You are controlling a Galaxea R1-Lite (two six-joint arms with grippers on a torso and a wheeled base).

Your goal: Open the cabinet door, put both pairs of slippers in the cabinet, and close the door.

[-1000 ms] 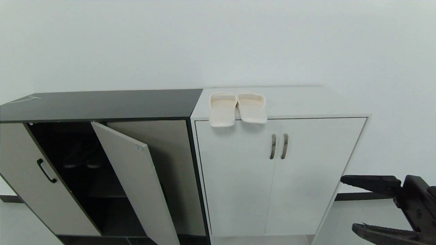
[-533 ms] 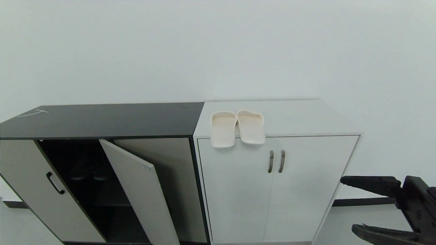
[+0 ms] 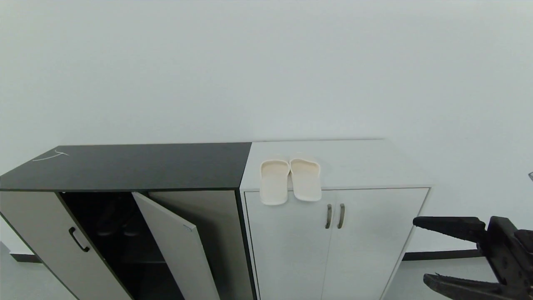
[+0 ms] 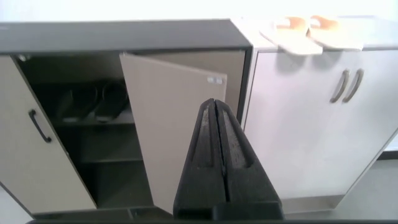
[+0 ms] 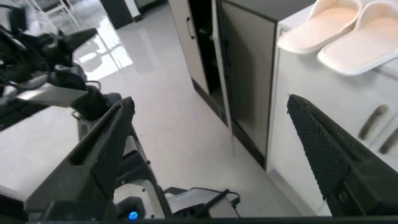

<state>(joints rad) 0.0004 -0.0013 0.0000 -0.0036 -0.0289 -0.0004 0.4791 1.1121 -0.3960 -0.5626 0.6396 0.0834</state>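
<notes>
1. While its two fingers stand spread wide with nothing between them, the right gripper hangs at 4 o'clock in the head view, in front of the white cabinet and apart from it.
2. Seen by its own wrist camera, the left gripper has its fingers pressed flat together, clenched on nothing, with the tip towards the black cabinet.
3. Only one door of the black cabinet stands ajar: the left door, with a black handle, is shut at 8 o'clock, and the right door angles out towards 6 o'clock.
4. Inside, on the upper shelf, lies the dark pair of slippers, side by side in the shade.
5. At 3 o'clock of the black cabinet and touching it stands the white cabinet, its two doors closed, with the twin handles meeting at the middle.
6. On its top, near the front left corner, rests the cream pair of slippers, the two touching each other, both ends jutting over the front edge.
7. Behind both cabinets rises a plain pale wall.
</notes>
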